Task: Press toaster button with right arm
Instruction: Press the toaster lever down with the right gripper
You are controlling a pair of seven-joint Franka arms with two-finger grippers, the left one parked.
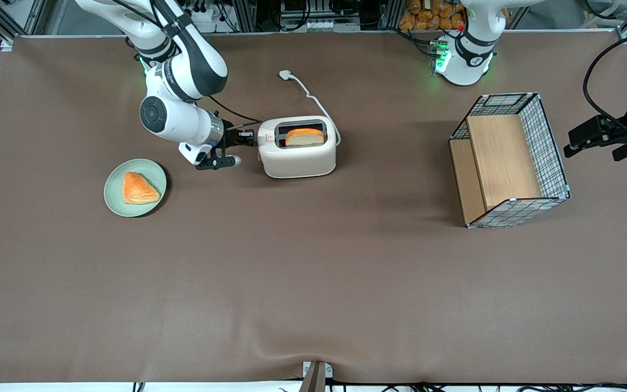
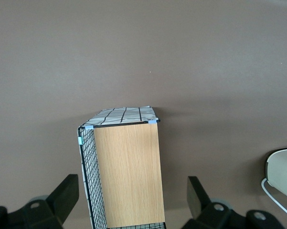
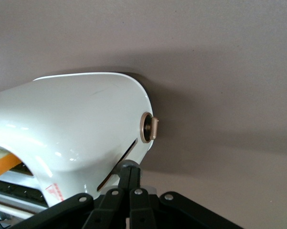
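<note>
- Find the toaster (image 1: 298, 155) upright on the table (image 1: 313, 283), nearer the table edge farthest from the front camera and toward the working arm's end.
- Note one slice of bread (image 1: 305, 136) standing in the slot nearer the front camera.
- Trace the white cord (image 1: 316, 103) from the toaster toward that same farthest edge, ending in the plug (image 1: 285, 74) flat on the table.
- Locate the right arm (image 1: 183, 87) lowered over the table, wrist tilted steeply down, with the hand (image 1: 249, 139) up against the toaster's narrow end.
- Read the hand (image 3: 130, 180) in the right wrist view: fingers pressed together, pinching nothing, tips at the toaster button (image 3: 128, 165).
- Find the toaster button at the end of the dark lever slot (image 3: 126, 151) in the toaster (image 3: 76, 124), with a round dial (image 3: 149, 128) just beside the slot.
- Note the green plate (image 1: 115, 204) carrying a triangular pastry (image 1: 139, 188), beside the hand and nearer the front camera, apart from the toaster.
- Find the wire basket (image 1: 550, 147) with wooden panels, tipped on its side toward the parked arm's end, well apart from the toaster.
</note>
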